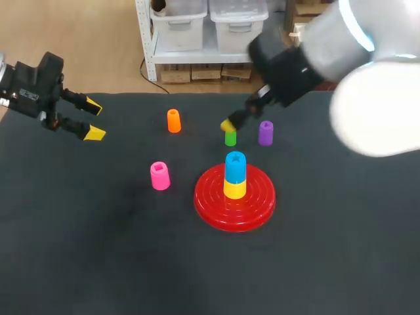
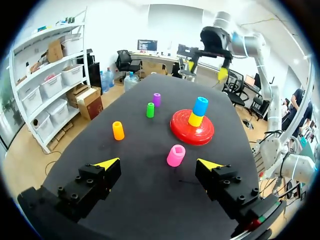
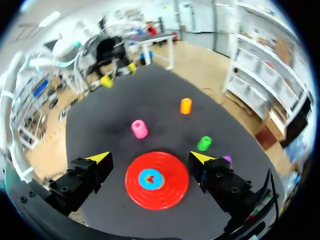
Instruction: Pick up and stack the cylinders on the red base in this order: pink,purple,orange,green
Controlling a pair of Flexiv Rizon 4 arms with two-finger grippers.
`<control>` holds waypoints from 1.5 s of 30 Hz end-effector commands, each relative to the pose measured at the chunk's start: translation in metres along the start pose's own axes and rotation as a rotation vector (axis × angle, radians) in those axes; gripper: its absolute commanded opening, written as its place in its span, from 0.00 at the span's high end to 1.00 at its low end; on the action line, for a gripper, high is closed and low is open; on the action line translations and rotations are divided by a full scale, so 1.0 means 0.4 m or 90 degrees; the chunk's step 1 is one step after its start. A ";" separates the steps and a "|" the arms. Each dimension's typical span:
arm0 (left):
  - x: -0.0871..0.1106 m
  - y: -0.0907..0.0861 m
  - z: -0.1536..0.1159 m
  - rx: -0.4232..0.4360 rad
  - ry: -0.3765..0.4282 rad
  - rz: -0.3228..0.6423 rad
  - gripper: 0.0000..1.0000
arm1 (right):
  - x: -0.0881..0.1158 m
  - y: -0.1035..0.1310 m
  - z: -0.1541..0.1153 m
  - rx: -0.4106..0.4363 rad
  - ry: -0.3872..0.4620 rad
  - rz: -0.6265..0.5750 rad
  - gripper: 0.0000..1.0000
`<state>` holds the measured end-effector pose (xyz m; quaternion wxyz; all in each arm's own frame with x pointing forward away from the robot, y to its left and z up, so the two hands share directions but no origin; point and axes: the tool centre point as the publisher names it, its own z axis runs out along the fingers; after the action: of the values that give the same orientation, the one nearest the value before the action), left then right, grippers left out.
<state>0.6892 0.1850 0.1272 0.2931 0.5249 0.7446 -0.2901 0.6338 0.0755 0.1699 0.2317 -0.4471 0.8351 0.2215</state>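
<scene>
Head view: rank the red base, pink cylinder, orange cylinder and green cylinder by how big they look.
1. red base, by far the largest
2. pink cylinder
3. orange cylinder
4. green cylinder: it looks smallest, but its top is partly hidden, so its place below orange is unsure.

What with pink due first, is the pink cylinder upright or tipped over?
Upright: the pink cylinder stands on end on the table, its hole facing up.
</scene>
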 end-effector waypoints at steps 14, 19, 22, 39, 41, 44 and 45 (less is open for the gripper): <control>0.002 0.000 0.000 0.000 -0.001 0.001 0.00 | -0.053 0.065 0.296 -0.071 0.334 -0.337 0.00; 0.002 0.000 0.000 0.000 -0.001 0.001 0.00 | -0.023 0.060 0.347 -0.049 0.381 -0.385 0.00; 0.002 0.000 0.000 0.000 -0.001 0.001 0.00 | -0.012 0.047 0.375 -0.024 0.395 -0.394 0.00; 0.002 0.000 0.000 0.000 -0.001 0.001 0.00 | -0.042 0.045 0.439 -0.023 0.371 -0.394 0.00; 0.002 0.000 0.000 0.000 -0.001 0.001 0.00 | -0.050 0.043 0.443 -0.022 0.374 -0.396 0.00; 0.002 0.000 0.000 0.000 -0.001 0.001 0.00 | -0.060 0.045 0.453 -0.030 0.382 -0.402 0.00; 0.002 0.000 0.000 0.000 -0.001 0.001 0.00 | -0.064 0.046 0.456 -0.031 0.383 -0.403 0.00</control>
<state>0.6892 0.1849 0.1274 0.2930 0.5248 0.7447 -0.2901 0.6582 0.1978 0.0431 0.0346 -0.7303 0.6820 0.0181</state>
